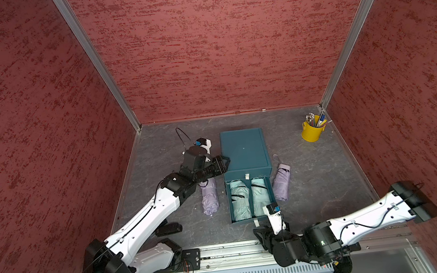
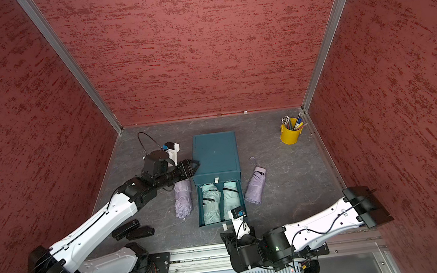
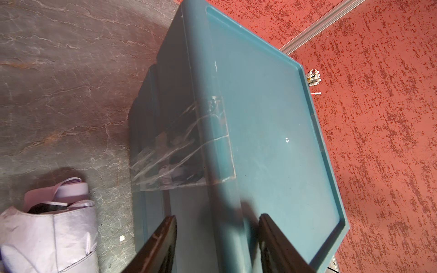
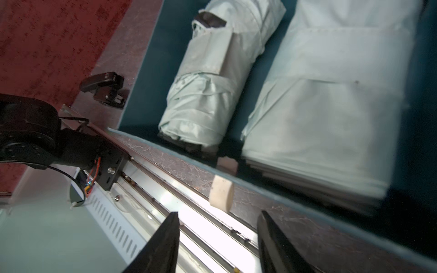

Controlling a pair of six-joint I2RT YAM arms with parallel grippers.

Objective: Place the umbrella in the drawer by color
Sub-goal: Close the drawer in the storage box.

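Now two mint umbrellas (image 1: 240, 199) lie side by side in the open drawer (image 1: 229, 198) of the cabinet (image 1: 243, 151). One lilac umbrella (image 1: 209, 197) lies on the table (image 1: 315, 176) just left of the drawer, and a second lilac umbrella (image 1: 282, 181) lies just right of it. The left gripper (image 1: 223, 161) sits at the cabinet's left top edge, jaws parted and empty; the right gripper (image 4: 219, 212) hovers near the drawer's knob (image 4: 221, 192), jaws likewise parted, holding nothing.

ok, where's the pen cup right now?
In both top views the yellow pen cup stands in the far right corner of the table, beyond and right of the teal cabinet, apart from it.
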